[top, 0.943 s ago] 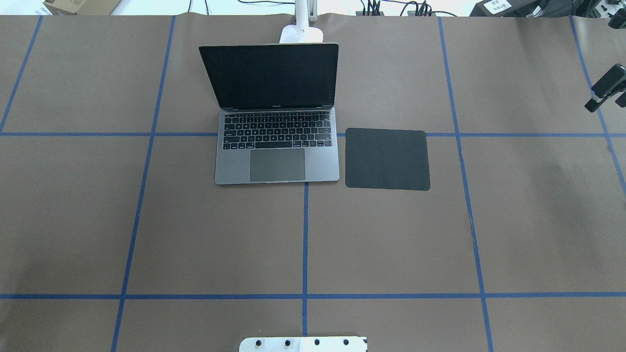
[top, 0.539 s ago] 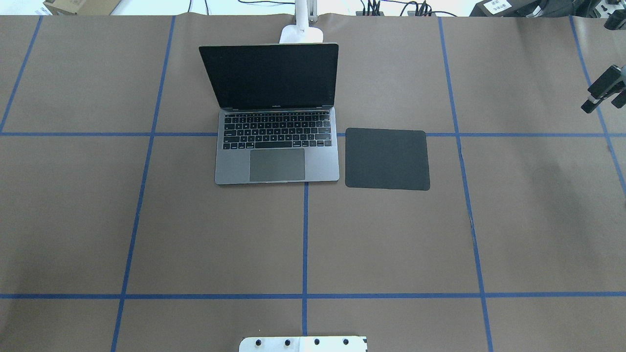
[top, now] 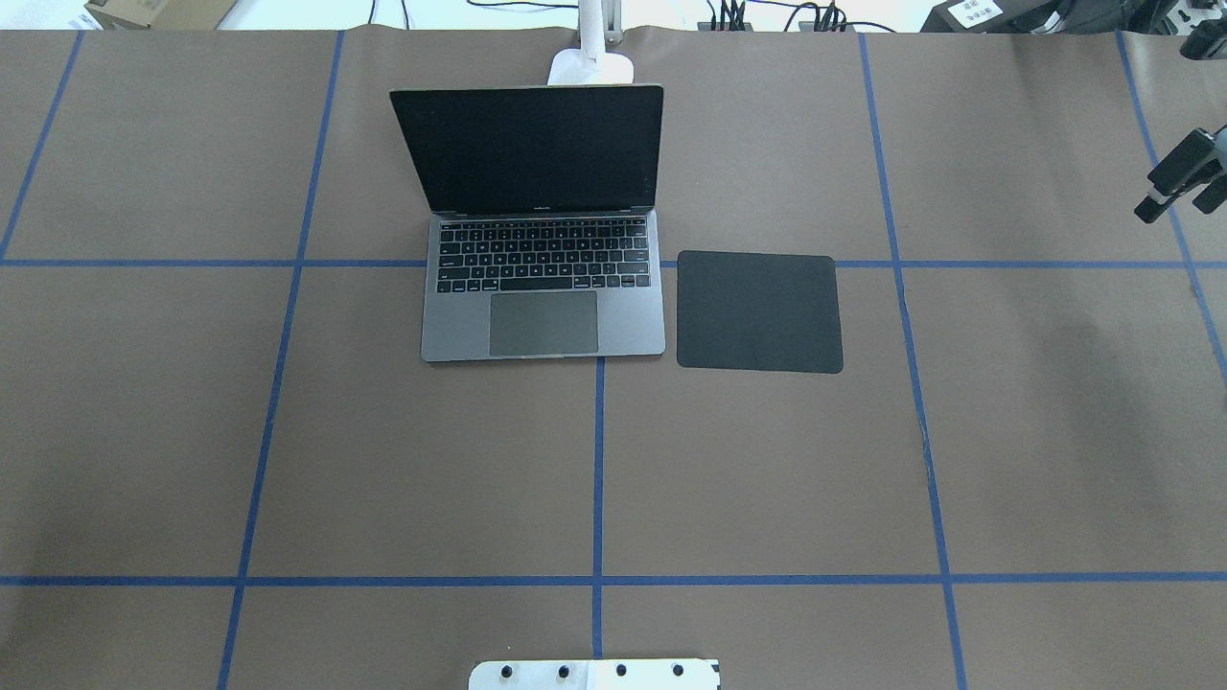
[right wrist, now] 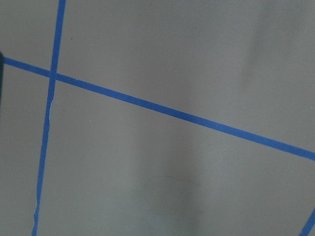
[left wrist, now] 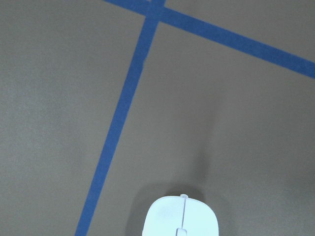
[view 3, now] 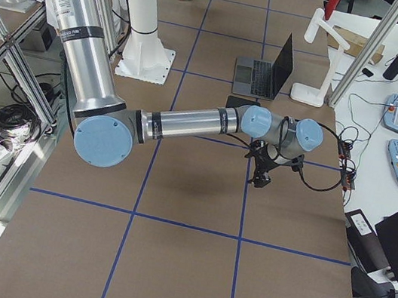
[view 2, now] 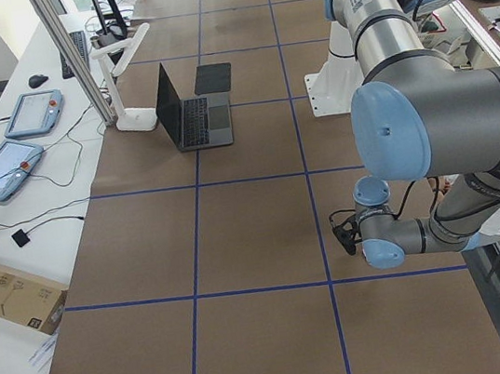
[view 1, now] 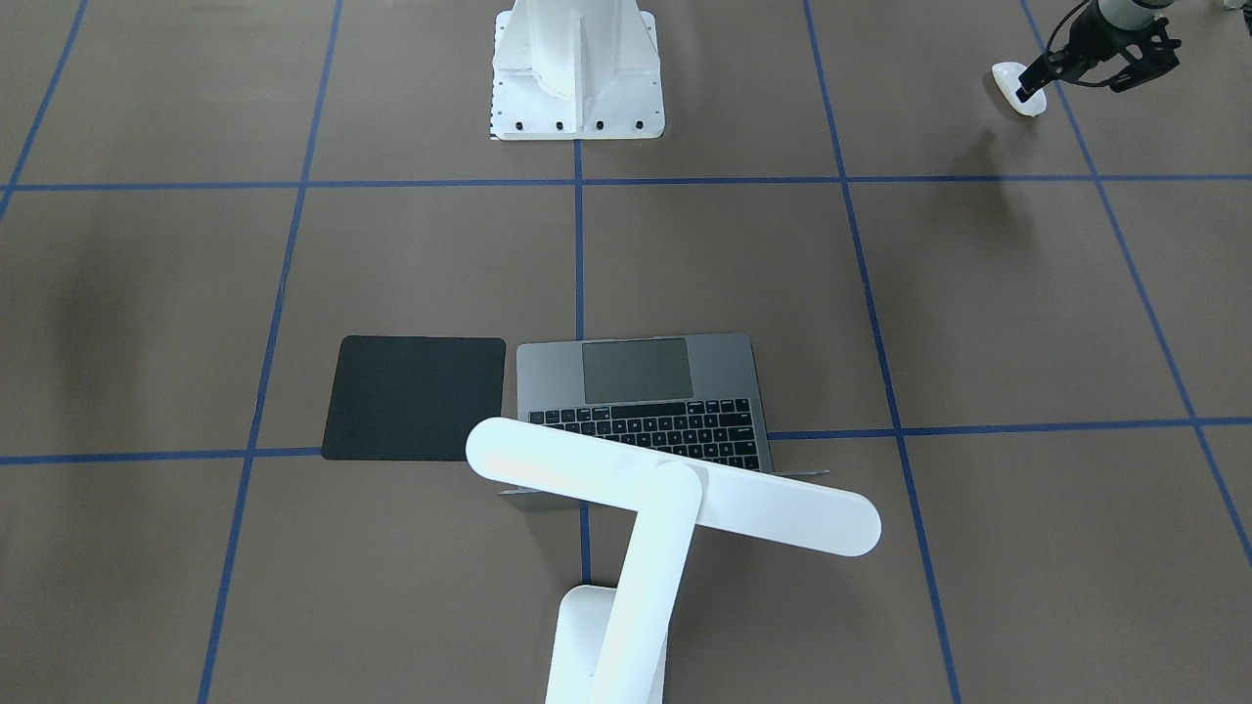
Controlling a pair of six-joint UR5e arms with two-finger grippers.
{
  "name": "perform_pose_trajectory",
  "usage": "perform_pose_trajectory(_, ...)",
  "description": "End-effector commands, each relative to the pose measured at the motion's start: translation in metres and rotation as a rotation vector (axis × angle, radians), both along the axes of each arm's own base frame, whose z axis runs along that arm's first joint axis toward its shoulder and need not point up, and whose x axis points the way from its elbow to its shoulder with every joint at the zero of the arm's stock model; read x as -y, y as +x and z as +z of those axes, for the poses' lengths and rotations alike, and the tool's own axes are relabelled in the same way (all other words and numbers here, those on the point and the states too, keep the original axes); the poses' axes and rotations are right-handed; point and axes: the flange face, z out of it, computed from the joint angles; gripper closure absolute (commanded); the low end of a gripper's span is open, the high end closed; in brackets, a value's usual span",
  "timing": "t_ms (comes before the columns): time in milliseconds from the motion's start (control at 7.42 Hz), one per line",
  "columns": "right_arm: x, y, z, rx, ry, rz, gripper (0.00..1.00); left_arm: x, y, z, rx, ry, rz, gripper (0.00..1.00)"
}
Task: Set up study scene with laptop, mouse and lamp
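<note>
The laptop (top: pixel 544 316) stands open on the brown table, its dark screen facing the robot. The lamp (view 1: pixel 673 499) stands behind it, with its bar head over the hinge and its base (top: pixel 591 67) at the far edge. The mouse (view 1: pixel 1013 101) lies far out on the robot's left, level with the pedestal. My left gripper (view 1: pixel 1037 83) is right at the mouse, which fills the bottom of the left wrist view (left wrist: pixel 181 219); I cannot tell whether the fingers are shut on it. My right gripper (top: pixel 1179 204) hangs open and empty at the table's right end.
A thin black square mat (top: pixel 759 311) lies just right of the laptop. The white bolted pedestal (view 1: pixel 577 68) stands at the robot's edge. Blue tape lines cross the brown table cover (top: pixel 767 460). Cables, boxes and tablets sit beyond the far edge.
The right gripper has drifted a little to the left at the overhead view's right edge. Laptop, lamp base and mat have not moved.
</note>
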Motion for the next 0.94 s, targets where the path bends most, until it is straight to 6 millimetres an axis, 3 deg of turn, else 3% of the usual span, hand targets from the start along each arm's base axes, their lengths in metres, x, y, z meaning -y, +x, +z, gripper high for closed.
perform_pose_trajectory(0,0.000,-0.002,-0.001,0.001,0.003,-0.003,0.01,-0.014,0.021,0.000,0.001,0.002,-0.002,0.01)
perform_pose_trajectory(539,0.000,-0.004,0.002,-0.001,0.016,0.026,0.01,-0.016,0.020,0.004,0.012,0.000,0.010,0.01)
perform_pose_trajectory(809,-0.002,-0.004,-0.010,-0.001,0.029,0.036,0.01,-0.018,0.021,0.003,0.012,-0.005,0.012,0.01)
